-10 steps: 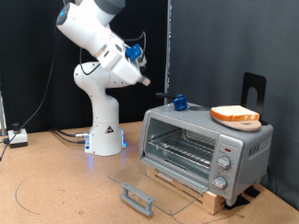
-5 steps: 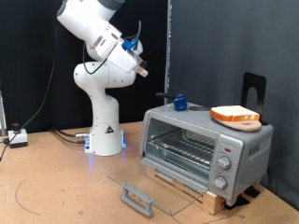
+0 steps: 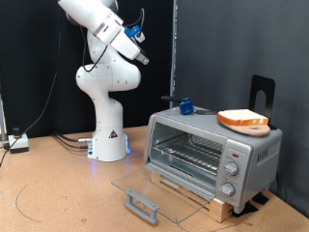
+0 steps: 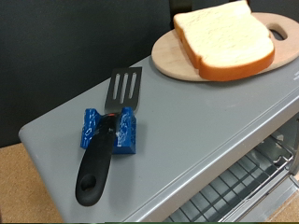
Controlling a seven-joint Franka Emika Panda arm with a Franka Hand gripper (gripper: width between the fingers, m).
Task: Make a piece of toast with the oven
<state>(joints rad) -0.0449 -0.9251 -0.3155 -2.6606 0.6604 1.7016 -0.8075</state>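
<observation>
Arm: the Panda is holding its gripper [image 3: 142, 58] raised high toward the exterior view's upper left, well apart from the oven [image 3: 212, 150] and touching nothing.

Jaws: too small and dim in the exterior view to read, and the wrist view is not showing the fingers, so I cannot tell how far apart they are standing; nothing is showing between them.

Oven: it is sitting on a wooden slatted base [image 3: 198, 190] on the brown surface [image 3: 58, 193], with its glass door [image 3: 154, 189] lying folded down and open in front and the wire rack [image 3: 188, 155] showing empty inside.

Piece of toast: the slice [image 4: 224, 37] is lying on a round wooden board [image 4: 177, 61] on the oven's roof, toward the exterior view's right; it is not in the oven yet.

Spatula: a black slotted spatula [image 4: 107, 131] is resting in a blue holder [image 4: 110, 131] on the roof, near the board but apart from it; the wrist camera is looking down at it.

Step in hand: judging by the open door and the untouched bread, the arm is between opening the oven and dealing with the toast.

What the work is calling for: a descent to the roof, with care because the slice is thin and flat.
</observation>
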